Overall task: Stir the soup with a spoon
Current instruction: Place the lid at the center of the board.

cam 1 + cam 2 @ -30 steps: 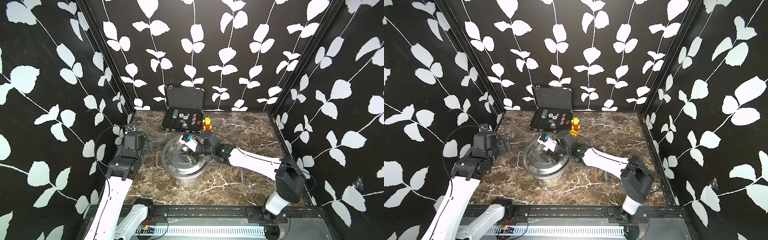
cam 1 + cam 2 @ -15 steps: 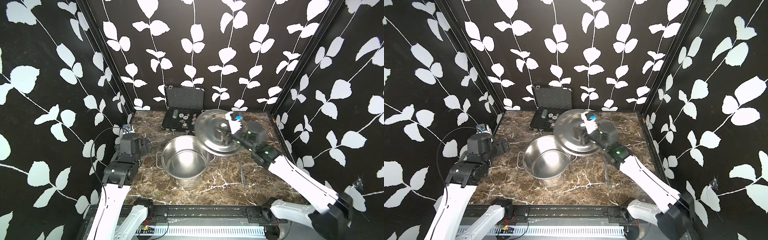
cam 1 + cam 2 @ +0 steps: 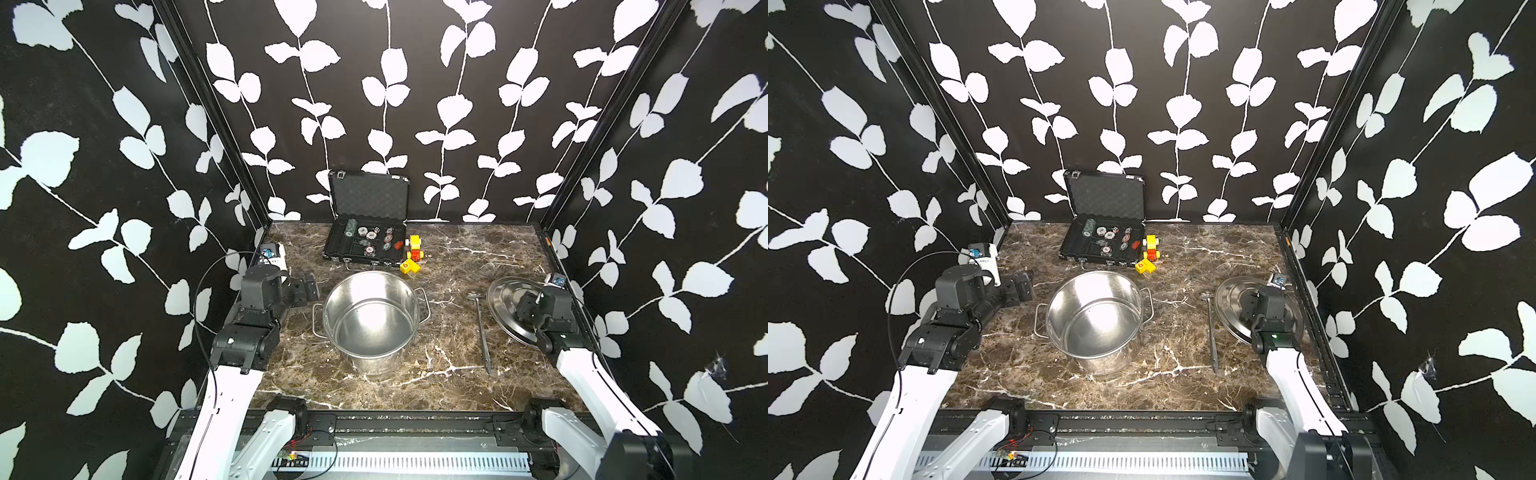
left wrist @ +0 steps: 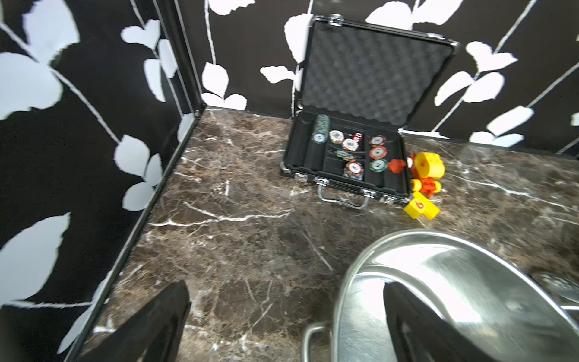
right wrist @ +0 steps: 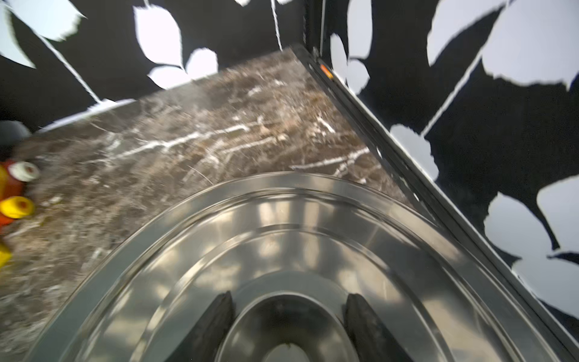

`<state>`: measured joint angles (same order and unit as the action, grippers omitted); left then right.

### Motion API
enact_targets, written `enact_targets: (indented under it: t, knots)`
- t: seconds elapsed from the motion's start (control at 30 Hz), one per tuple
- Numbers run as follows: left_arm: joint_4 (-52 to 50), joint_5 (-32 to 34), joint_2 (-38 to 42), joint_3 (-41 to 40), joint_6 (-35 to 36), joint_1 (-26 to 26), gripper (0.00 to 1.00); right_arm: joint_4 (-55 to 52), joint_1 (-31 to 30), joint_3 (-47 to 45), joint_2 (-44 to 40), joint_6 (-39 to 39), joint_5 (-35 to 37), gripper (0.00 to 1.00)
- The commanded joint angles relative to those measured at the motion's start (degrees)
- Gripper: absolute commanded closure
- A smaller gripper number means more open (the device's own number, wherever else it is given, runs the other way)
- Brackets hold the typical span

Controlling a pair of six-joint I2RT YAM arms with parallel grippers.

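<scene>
- At the left edge of the marble table (image 3: 469,257), the left gripper (image 3: 307,286) hovers just beside the pot, its jaws spread wide and empty.
- In the middle, the steel pot (image 3: 371,320) stands upright and uncovered.
- To its right, the spoon (image 3: 481,332) lies flat on the marble between pot and lid, bowl toward the back wall, apart from both grippers.
- Far right, the right gripper (image 5: 288,326) pinches the central knob of the round lid (image 3: 503,299).

Shiny steel pot (image 3: 376,361), lid (image 3: 505,299), spoon (image 3: 482,328); glossy marble table (image 3: 457,257)

One pot (image 3: 374,360), one lid (image 3: 503,297), one spoon (image 3: 481,332)
</scene>
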<state>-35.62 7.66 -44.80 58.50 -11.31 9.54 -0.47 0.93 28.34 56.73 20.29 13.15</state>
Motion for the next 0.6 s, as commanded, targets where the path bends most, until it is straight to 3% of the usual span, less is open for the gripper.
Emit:
enact_targets:
  t: [0.0,0.3,0.57]
  knots:
    - [3.18,-3.4,1.02,-1.18,0.53,-0.21,0.01,6.53,0.13,0.87,2.67,2.89,5.63,0.65]
    - [3.17,-3.53,1.19,-1.36,1.56,-0.22,0.01,6.55,0.22,2.11,10.05,6.21,11.81,0.59]
    - [3.57,-2.72,1.13,-1.65,1.77,-0.22,0.01,-3.69,0.01,6.02,13.17,15.8,8.36,0.54]
